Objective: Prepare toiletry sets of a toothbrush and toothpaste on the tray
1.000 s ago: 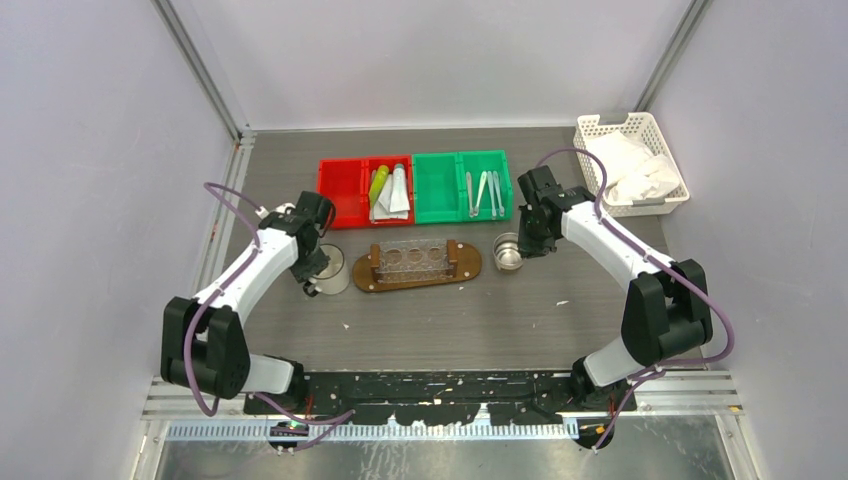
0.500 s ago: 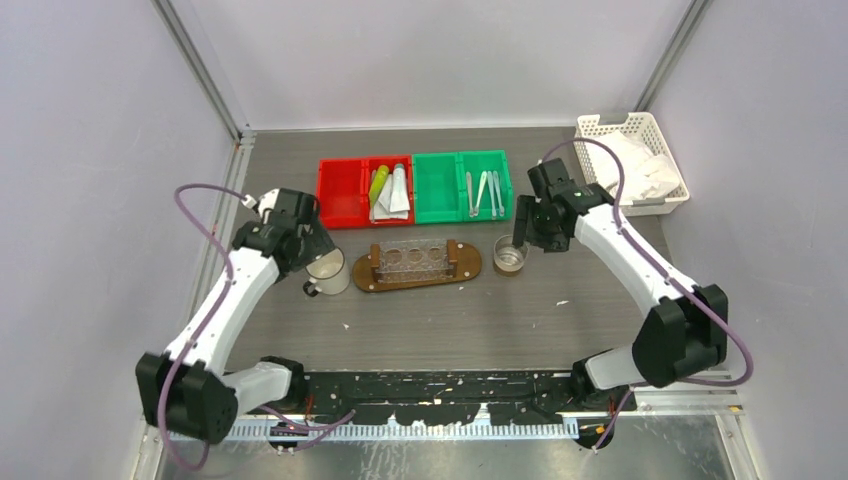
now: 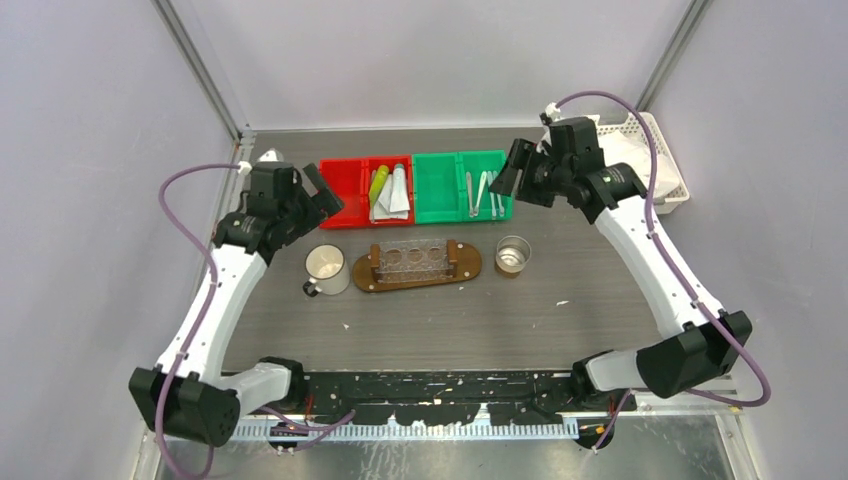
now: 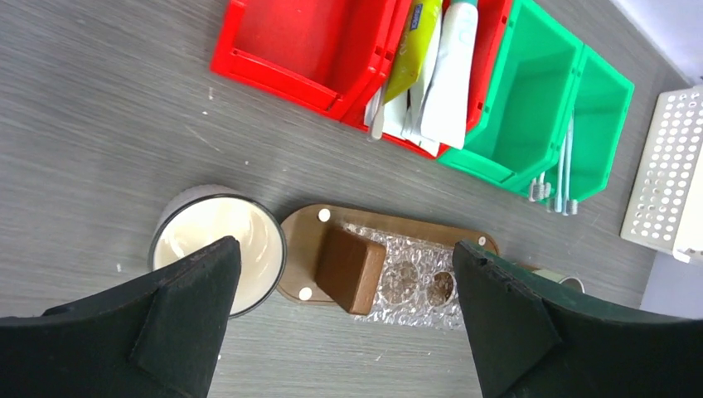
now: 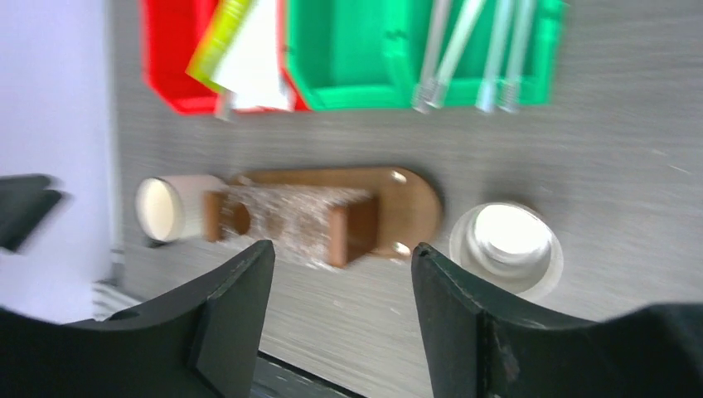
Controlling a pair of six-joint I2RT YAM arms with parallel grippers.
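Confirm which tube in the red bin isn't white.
The yellow-green tube, leftmost in the right-hand compartment of the red bin. The whitish tubes lie just to its right in the top view.

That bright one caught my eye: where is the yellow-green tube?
From above, the yellow-green tube lies in the right compartment of the red bin, left of the whitish tubes, behind the wooden tray.
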